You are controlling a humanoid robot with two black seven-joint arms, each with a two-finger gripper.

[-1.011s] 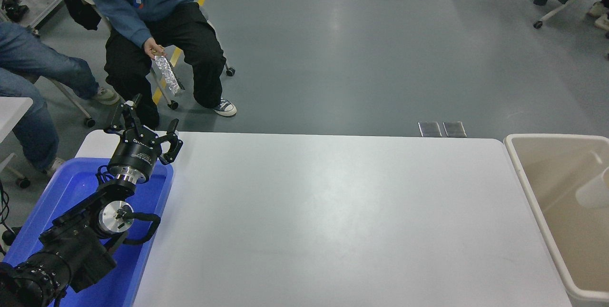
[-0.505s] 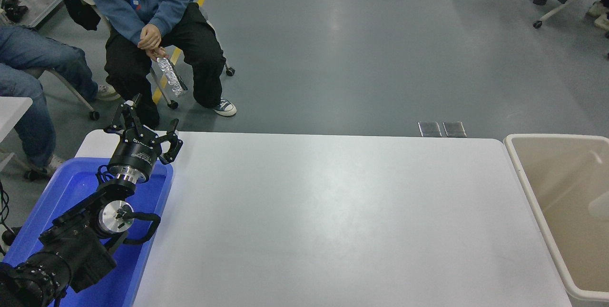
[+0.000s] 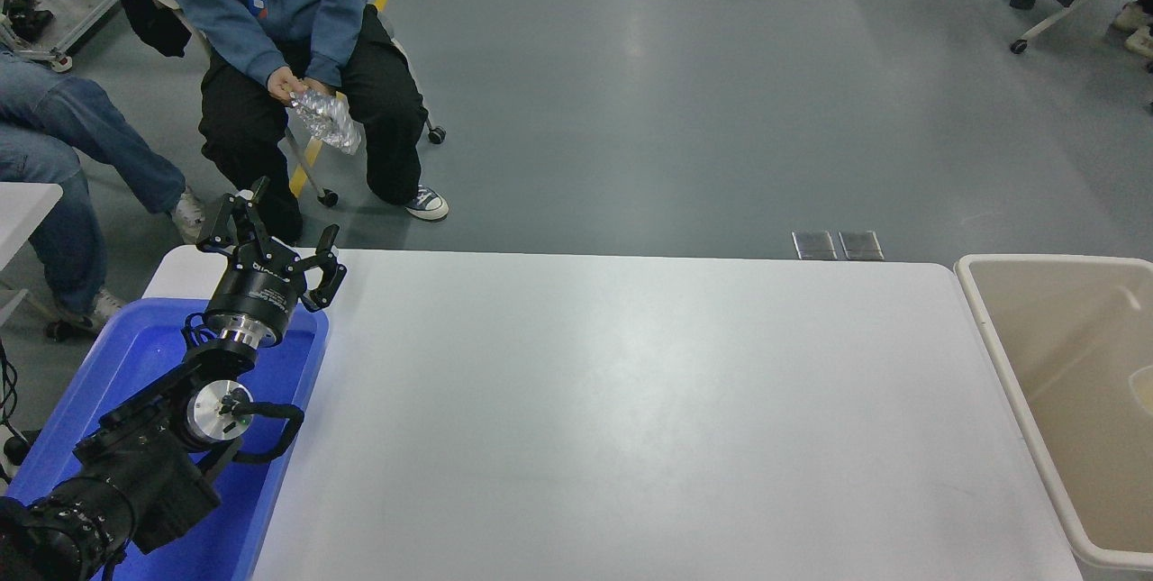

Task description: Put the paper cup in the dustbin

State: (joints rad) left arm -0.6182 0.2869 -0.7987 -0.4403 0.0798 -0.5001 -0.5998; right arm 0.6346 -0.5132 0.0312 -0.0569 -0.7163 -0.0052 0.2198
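The beige dustbin point(image 3: 1009, 356) stands at the table's right end. The paper cup point(image 3: 1142, 387) lies inside it against the picture's right edge, only partly in view, its cream inside showing. My left gripper point(image 3: 275, 234) is parked at the table's far left corner over a blue tub, its fingers spread open and empty. My right arm and gripper are out of view.
A bright blue plastic tub point(image 3: 135, 356) sits at the left under my left arm. The white table point(image 3: 630, 419) spans the middle. A seated person point(image 3: 297, 49) beyond the far edge handles crinkled foil. Another person's legs point(image 3: 63, 131) are at far left.
The paper cup has dropped lower inside the dustbin and come to rest at the right edge. The seated person has crumpled the foil in both hands. My left arm has not moved.
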